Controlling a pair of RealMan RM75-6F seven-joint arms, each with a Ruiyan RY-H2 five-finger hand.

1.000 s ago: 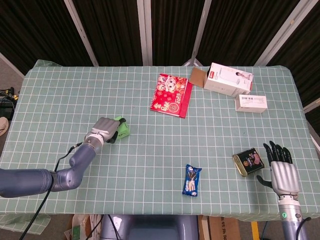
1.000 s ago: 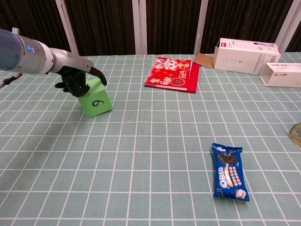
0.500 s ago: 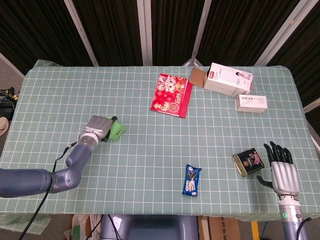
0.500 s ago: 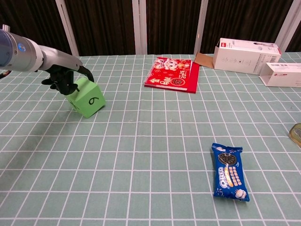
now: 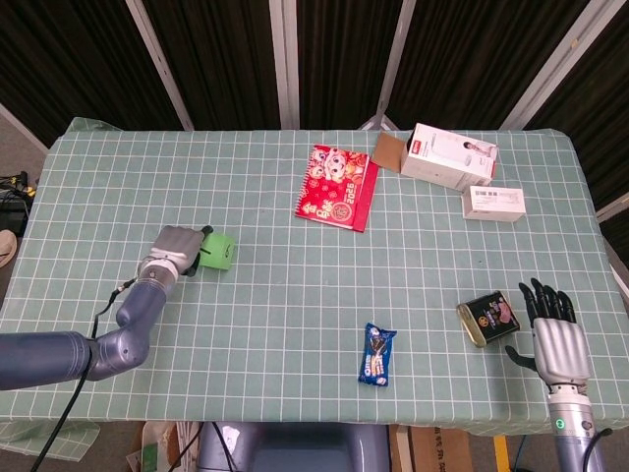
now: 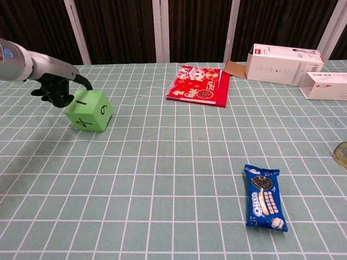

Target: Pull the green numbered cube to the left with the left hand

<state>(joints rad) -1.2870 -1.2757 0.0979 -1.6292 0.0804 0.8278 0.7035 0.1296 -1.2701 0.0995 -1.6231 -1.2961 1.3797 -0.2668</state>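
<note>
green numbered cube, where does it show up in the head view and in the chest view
Head view: the green numbered cube sits left of centre on the table, against the left hand.
Chest view: the cube is at upper left, numbers showing on its faces, the left hand touching its far left side.
Shared landmark: the red calendar, to the cube's right and farther back in both.

dark curtains (image 5: 226, 59) — pale poles, green-gridded table (image 5: 295, 295)

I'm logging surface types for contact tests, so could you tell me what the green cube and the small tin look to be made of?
The green cube looks like matte foam or soft plastic: flat colour, no glare, slightly rounded edges. The small tin appears to be printed metal, with a gold rim, though that is uncertain from this distance.
</note>
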